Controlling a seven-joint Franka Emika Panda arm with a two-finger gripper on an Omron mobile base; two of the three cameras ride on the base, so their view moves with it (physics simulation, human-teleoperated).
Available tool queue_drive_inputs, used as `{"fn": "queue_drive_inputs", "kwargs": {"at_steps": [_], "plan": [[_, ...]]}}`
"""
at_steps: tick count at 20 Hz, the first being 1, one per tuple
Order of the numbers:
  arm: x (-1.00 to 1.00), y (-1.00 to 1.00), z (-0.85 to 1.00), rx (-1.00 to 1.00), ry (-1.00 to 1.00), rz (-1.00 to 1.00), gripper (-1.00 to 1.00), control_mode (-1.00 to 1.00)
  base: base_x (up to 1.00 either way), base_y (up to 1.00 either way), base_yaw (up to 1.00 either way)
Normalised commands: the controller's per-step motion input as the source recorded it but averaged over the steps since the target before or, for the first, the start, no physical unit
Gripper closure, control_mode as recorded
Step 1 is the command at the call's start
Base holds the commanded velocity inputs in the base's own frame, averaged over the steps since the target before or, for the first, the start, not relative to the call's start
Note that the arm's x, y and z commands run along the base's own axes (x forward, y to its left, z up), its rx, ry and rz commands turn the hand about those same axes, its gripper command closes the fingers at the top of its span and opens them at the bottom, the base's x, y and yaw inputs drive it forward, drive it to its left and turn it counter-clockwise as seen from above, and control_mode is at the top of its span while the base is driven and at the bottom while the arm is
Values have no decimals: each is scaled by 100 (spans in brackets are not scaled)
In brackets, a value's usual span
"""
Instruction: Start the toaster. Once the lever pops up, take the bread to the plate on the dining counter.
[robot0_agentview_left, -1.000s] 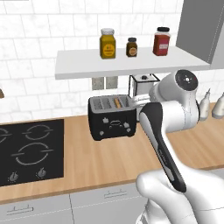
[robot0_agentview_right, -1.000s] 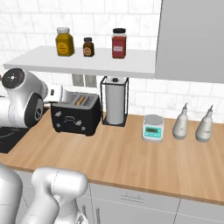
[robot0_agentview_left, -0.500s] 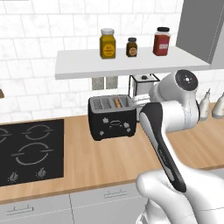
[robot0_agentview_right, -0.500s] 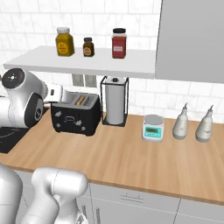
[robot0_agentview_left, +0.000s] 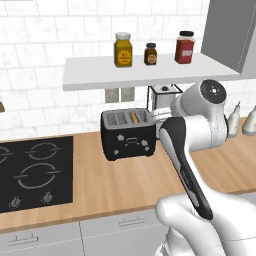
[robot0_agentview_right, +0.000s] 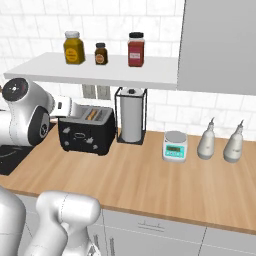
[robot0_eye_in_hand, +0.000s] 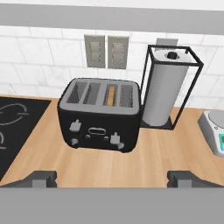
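- The toaster (robot0_eye_in_hand: 99, 113) stands on the wooden countertop (robot0_eye_in_hand: 144, 153), near the tiled wall, and serves as the landmark here.
- The bread (robot0_eye_in_hand: 112, 95) sits in the toaster's third slot from the left as the hand view has it; only its tan top edge is visible, the rest is hidden in the slot.
- In the left base view the toaster (robot0_agentview_left: 128, 134) is partly covered on its right by the white arm, and the bread (robot0_agentview_left: 134, 117) is a thin orange sliver.
- The end effector (robot0_eye_in_hand: 112, 178) hovers in front of the toaster, its fingertips (robot0_eye_in_hand: 40, 177) set wide apart and holding nothing.
- Compared with the earlier frames, nothing has shifted: arm, toaster and bread keep the same places.
- The hand view shows the two levers and small knobs on the toaster's front; the right base view gives the toaster's front at an angle, with those markings small but visible.
- Right of the toaster stands a paper towel holder (robot0_eye_in_hand: 167, 89); further right is a scale (robot0_agentview_right: 175, 145), cut off at the hand view's edge.
- Left of the toaster lies the black cooktop (robot0_agentview_left: 34, 172).
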Motion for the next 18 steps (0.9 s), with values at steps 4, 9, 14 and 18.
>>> {"fn": "queue_drive_inputs", "kwargs": {"at_steps": [4, 9, 14, 18], "plan": [[0, 0, 0, 0, 0, 0, -100, -100, 0, 0, 0], [0, 0, 0, 0, 0, 0, -100, -100, 0, 0, 0], [0, 0, 0, 0, 0, 0, -100, -100, 0, 0, 0], [0, 0, 0, 0, 0, 0, -100, -100, 0, 0, 0]]}}
